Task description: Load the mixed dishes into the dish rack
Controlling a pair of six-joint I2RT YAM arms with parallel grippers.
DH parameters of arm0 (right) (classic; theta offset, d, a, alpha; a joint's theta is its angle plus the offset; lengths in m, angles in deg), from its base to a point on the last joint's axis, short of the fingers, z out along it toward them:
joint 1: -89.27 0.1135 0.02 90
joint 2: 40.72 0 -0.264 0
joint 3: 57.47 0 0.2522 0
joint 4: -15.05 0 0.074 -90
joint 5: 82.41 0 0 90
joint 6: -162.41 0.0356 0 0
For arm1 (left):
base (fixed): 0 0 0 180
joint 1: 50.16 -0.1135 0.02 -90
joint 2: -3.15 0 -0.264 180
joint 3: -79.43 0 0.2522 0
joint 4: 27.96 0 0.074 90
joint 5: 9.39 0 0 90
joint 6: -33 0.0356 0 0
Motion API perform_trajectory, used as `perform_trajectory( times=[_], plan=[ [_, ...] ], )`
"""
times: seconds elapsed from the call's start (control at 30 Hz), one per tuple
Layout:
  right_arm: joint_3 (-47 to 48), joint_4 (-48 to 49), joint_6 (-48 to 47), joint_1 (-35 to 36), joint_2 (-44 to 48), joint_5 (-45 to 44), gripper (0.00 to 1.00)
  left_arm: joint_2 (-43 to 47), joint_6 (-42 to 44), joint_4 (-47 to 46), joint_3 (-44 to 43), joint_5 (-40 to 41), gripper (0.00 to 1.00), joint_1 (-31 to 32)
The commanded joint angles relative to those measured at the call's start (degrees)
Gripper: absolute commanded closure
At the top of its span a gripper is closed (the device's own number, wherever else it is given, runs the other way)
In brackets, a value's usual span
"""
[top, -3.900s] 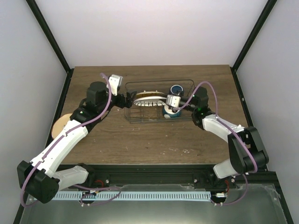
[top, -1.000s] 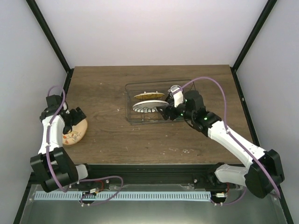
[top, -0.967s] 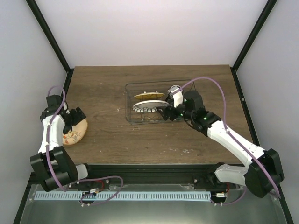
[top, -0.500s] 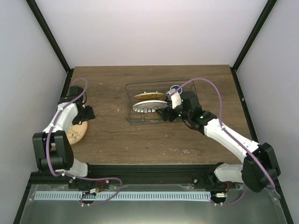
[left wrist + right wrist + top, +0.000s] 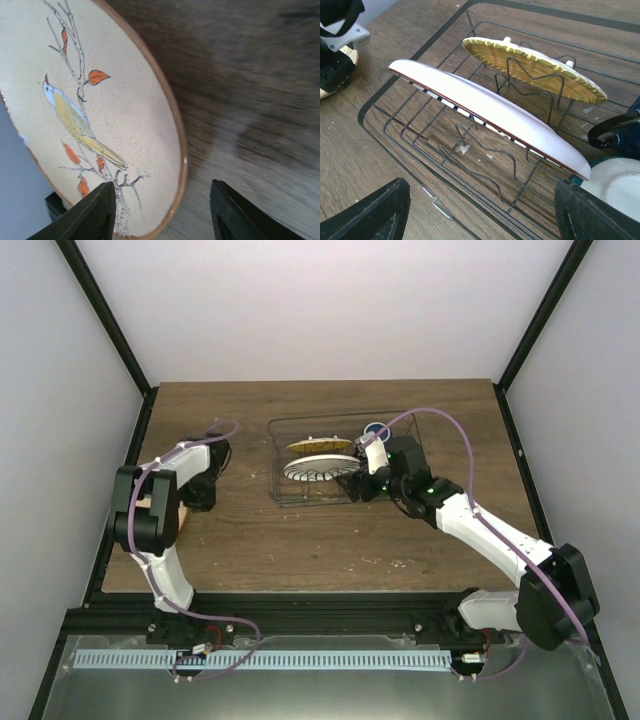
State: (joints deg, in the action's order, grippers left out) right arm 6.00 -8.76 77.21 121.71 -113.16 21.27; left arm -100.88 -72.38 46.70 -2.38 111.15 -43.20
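You are on the last dish, by my reading. The tan painted plate [image 5: 100, 115] lies flat just ahead of your left gripper [image 5: 161, 190], toward its left finger; the jaws are apart and hold nothing. Next, get one finger under the rim, close, then lift.

Your right gripper [image 5: 480, 192] gapes wide and empty before the dish rack [image 5: 310, 497]. The striped plate [image 5: 485, 112] and yellow plate [image 5: 535, 65] lean ahead of it.
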Motion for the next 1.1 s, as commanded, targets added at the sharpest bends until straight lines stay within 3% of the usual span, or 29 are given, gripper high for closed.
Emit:
perform_trajectory(
  times=[0.0,0.57,0.73,0.83,1.07],
  plan=[
    [1.61,-0.54,-1.05,0.34,-0.32,-0.32,0.20,-2.58,-2.34,3.27,0.26,8.45,0.49,0.15],
    [2.20,-0.94,-1.68,0.36,-1.21,-0.49,0.20,-11.12,-4.21,2.09,1.71,12.75,0.71,1.02],
    [2.12,-1.03,-1.76,0.34,-1.12,-0.47,0.20,-12.88,-4.54,2.18,2.03,13.76,0.85,1.12],
    [2.14,-1.03,-1.88,0.34,-0.98,-0.36,0.20,-14.21,-5.21,2.58,1.80,15.16,1.00,1.29],
    [2.13,-1.03,-2.02,0.35,-0.86,-0.25,0.20,-15.72,-6.29,3.34,1.10,18.14,1.00,3.37]
  ],
)
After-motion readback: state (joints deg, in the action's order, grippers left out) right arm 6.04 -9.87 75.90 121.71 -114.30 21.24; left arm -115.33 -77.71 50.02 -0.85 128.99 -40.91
